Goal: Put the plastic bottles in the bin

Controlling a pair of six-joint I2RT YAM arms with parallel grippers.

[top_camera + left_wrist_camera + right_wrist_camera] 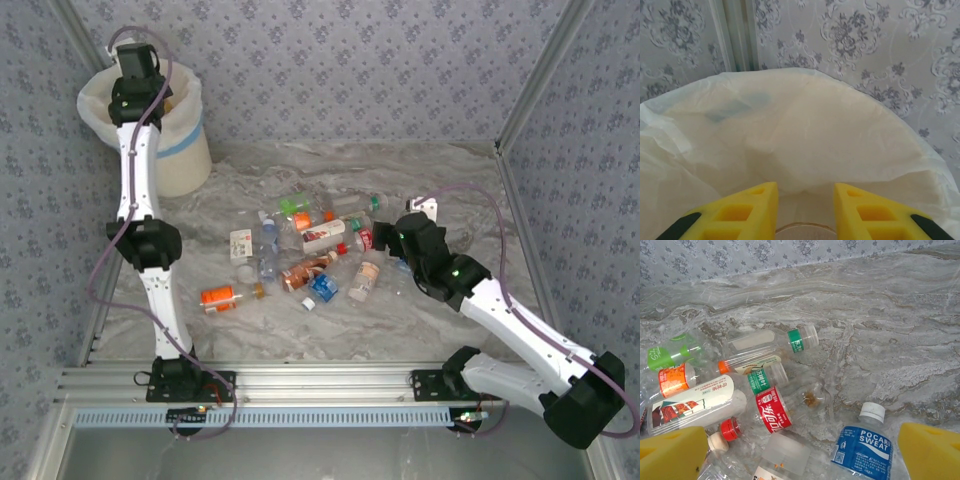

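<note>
The left pincer (805,194) is held over the open bin (186,150), the white bag of which is seen below it. Its yellow fingers are clamped on a clear bottle (805,231), of which just a curved edge can be seen. The right pincer (801,434) is spread wide apart, well above the plastic bottles (325,236) that are scattered on the marble-patterned tabletop (890,315), well apart from the bin. Between its fingers, touched by neither, a white-capped bottle (863,450) is seen; "POCARI SWEAT" can be read on its blue label. Near it lies a red-labelled bottle (773,413) printed with white Chinese characters. Further off, a green-labelled bottle (797,340) and a white-labelled bottle (692,405) are seen, their writing too small to be read.
</note>
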